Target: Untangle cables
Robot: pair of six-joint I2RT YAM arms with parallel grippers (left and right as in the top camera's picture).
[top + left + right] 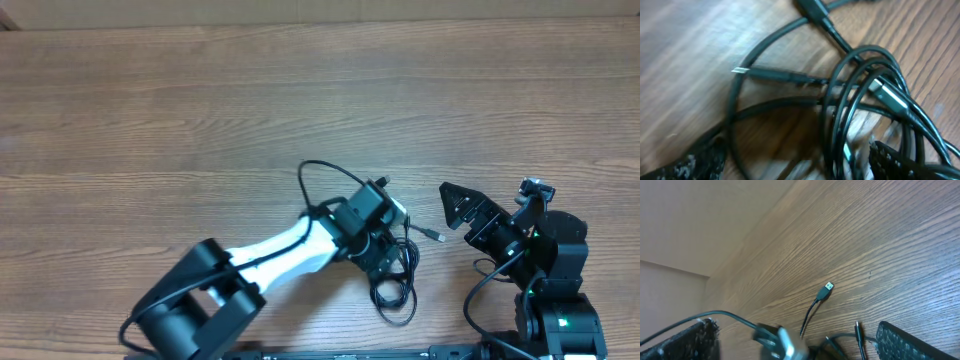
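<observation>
The cables (396, 282) are thin black cords bunched on the wooden table, with a plug tip (432, 235) to the right. My left gripper (385, 240) is right over the bunch. In the left wrist view its fingers (795, 167) are spread wide, with the coiled strands (865, 100) and a silver-tipped plug (740, 70) below and between them. My right gripper (455, 205) is open just right of the bunch. Its view shows a small plug (828, 286) lying on the table and my left arm's blurred wrist camera (777, 340) low between its fingers (795, 342).
The wooden table (200, 110) stretches far and left of the cables. The left arm's white link (285, 250) lies across the near middle. The right arm's base (560, 320) is at the near right edge.
</observation>
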